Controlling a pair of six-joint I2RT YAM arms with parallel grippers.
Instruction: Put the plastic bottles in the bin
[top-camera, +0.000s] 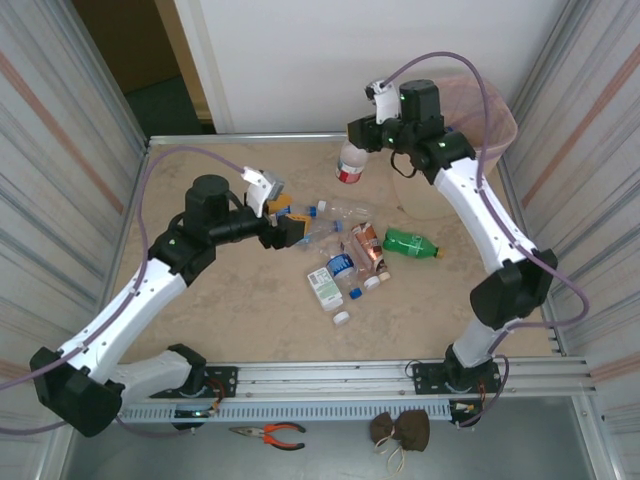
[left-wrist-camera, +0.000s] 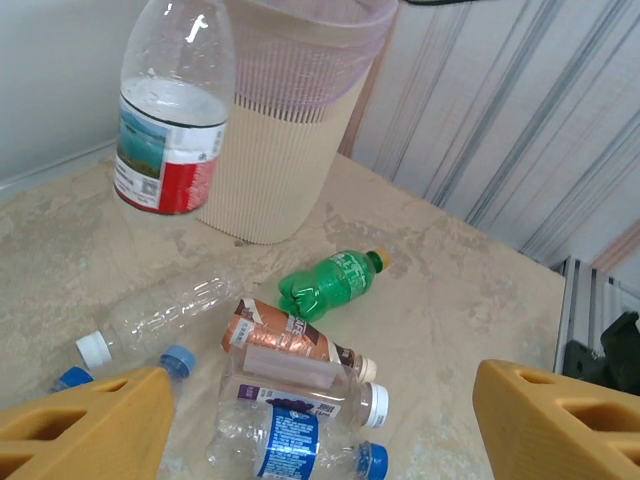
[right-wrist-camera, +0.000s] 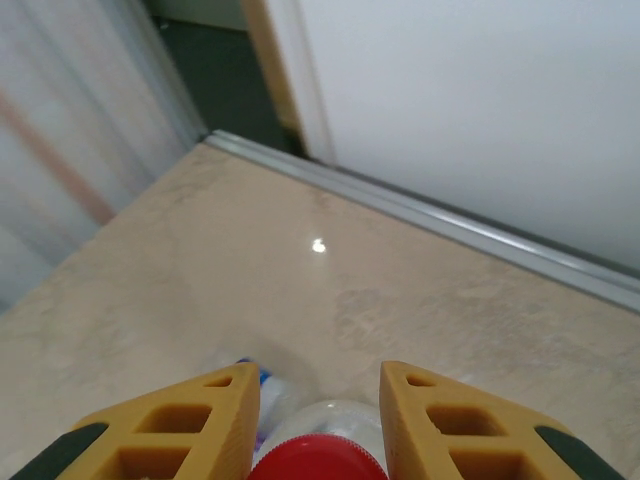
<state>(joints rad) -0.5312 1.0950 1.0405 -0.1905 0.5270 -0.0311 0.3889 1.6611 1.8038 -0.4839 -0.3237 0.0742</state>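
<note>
Right gripper (top-camera: 358, 135): clenched on the red cap (right-wrist-camera: 320, 462) of the hanging bottle, raised over the far part of the table, left of the bin.
Left gripper (top-camera: 290, 218): released, orange fingers (left-wrist-camera: 85, 425) wide apart with nothing between them, hovering over the left side of the bottle cluster.
Table (top-camera: 230, 310): beige marbled top inside a metal frame, with both arms mounted at its near edge.
Bin (top-camera: 490, 120): beige, tapered, ribbed wall, pink liner folded over the rim. It stands upright at the far right corner.
Hanging bottle (top-camera: 349, 165): clear, red and scenic label, upright, held by the cap, clear of the table top and left of the bin's mouth.
Green bottle (top-camera: 410, 243): crushed, on its side, at the right edge of the cluster, the piece nearest the bin.
Brownish bottle (top-camera: 368, 248): on its side, just left of the green one, white cap.
Blue-labelled bottle (left-wrist-camera: 290, 440): clear, flattened, blue cap, near side of the cluster.
White cap (top-camera: 342, 318): on the end of the clear bottle with the white-green label, just near of the cluster.
</note>
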